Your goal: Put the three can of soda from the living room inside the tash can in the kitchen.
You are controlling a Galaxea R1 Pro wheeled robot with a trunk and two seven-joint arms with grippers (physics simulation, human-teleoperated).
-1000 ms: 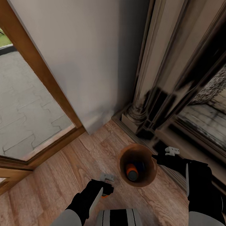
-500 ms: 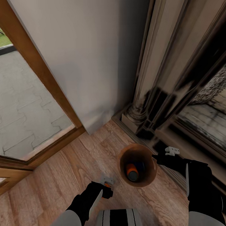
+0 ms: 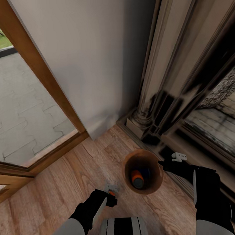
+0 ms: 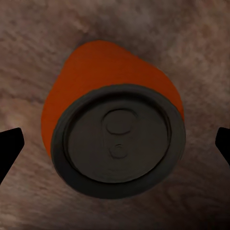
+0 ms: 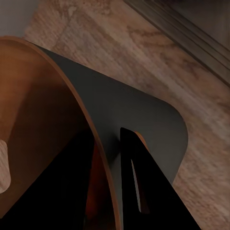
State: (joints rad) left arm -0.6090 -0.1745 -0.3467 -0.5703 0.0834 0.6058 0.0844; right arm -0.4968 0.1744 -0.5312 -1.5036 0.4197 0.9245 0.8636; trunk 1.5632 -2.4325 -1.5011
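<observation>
Head view, looking down at a light wood plank floor (image 3: 62, 189) in a corner between a pale grey wall (image 3: 93, 56), a wood-framed glass door (image 3: 32, 67) and a dark ornate fireplace surround (image 3: 184, 76).

Standing on the floor near the fireplace base: small round tapered bin, grey outside and brown wood-toned inside (image 3: 128, 165), upright and open-topped. Inside it, an orange cylindrical soda can (image 3: 137, 178) lying against the bottom, with a dark blue can (image 3: 146, 172) just beside it, partly in shadow.

Right tool (image 3: 172, 161) at the bin's rim on the fireplace side. In the right wrist view, two black fingers (image 5: 139, 182) straddling the bin wall (image 5: 143, 120), one inside against the brown lining, one outside on the grey face, clenched on the rim.

Left tool (image 3: 111, 192) low over the floor, just beside the bin on the door side, with a sliver of orange showing beneath its pale tip. In the left wrist view, a second orange soda can with a grey pull-tab top (image 4: 117, 139) standing upright on the wood floor, seen from above at a slant. Black fingertips (image 4: 9, 146) at either edge, well apart from the can's sides and not touching it: tool released, spread wide around the can.
</observation>
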